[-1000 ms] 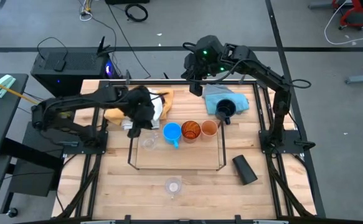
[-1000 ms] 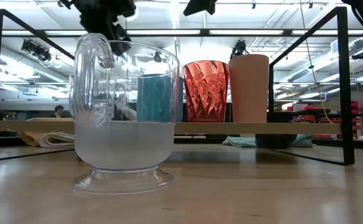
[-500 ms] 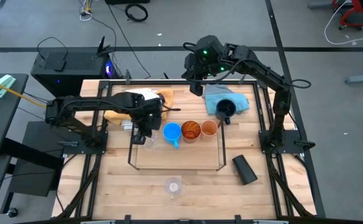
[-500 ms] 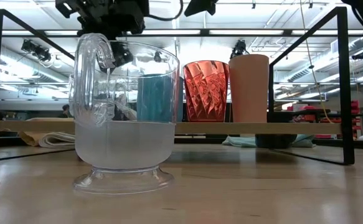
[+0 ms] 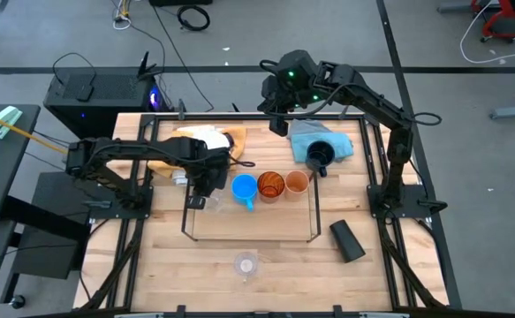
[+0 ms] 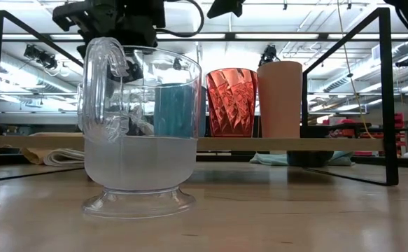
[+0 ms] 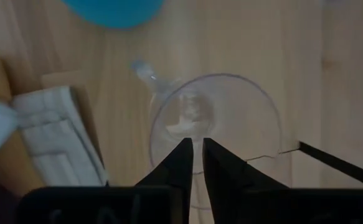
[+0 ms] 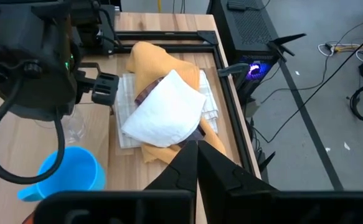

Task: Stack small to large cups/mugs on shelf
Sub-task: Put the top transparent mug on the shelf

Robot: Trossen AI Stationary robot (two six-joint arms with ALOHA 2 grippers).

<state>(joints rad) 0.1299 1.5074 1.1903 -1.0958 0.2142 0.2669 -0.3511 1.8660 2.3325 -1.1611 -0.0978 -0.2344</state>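
I hold the left gripper [image 7: 197,152], fingers nearly closed on nothing, directly over the clear cup [image 7: 215,127] just inside the shelf [image 5: 186,216] beside the light-blue mug [image 5: 244,188]; judged light, slick, brittle, best pinched at its rim.

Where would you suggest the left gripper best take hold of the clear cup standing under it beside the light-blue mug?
Probably the rim wall, from straight above: the clear cup stands upright and open, its round mouth facing the left gripper. One finger inside and one outside, on a stretch away from the small handle, looks safest.
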